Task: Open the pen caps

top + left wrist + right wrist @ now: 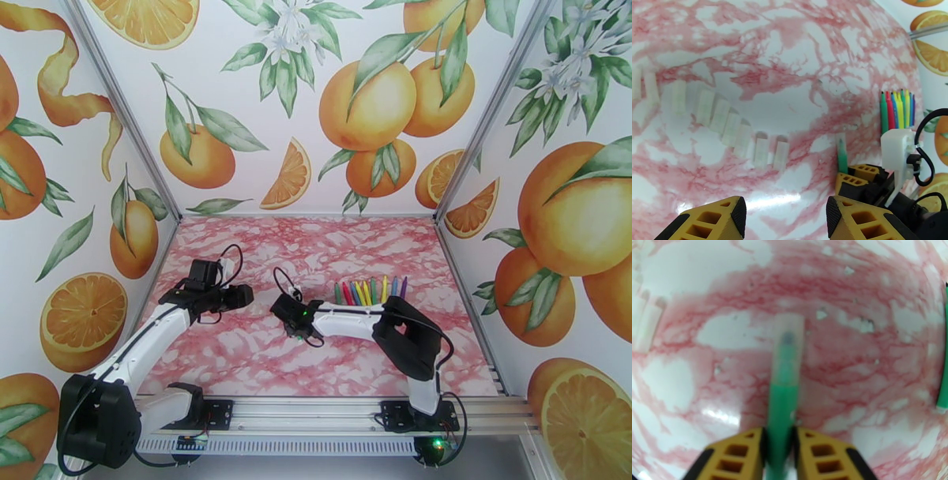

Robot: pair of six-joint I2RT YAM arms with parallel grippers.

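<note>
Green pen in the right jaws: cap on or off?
On: a clear cap sits over the dark tip of the green pen.

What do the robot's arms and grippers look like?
The left arm and right arm have white links, black joints and looping black cables. Their fingers are yellow with square cut-outs and black pads. A green light glows on the right wrist.
</note>
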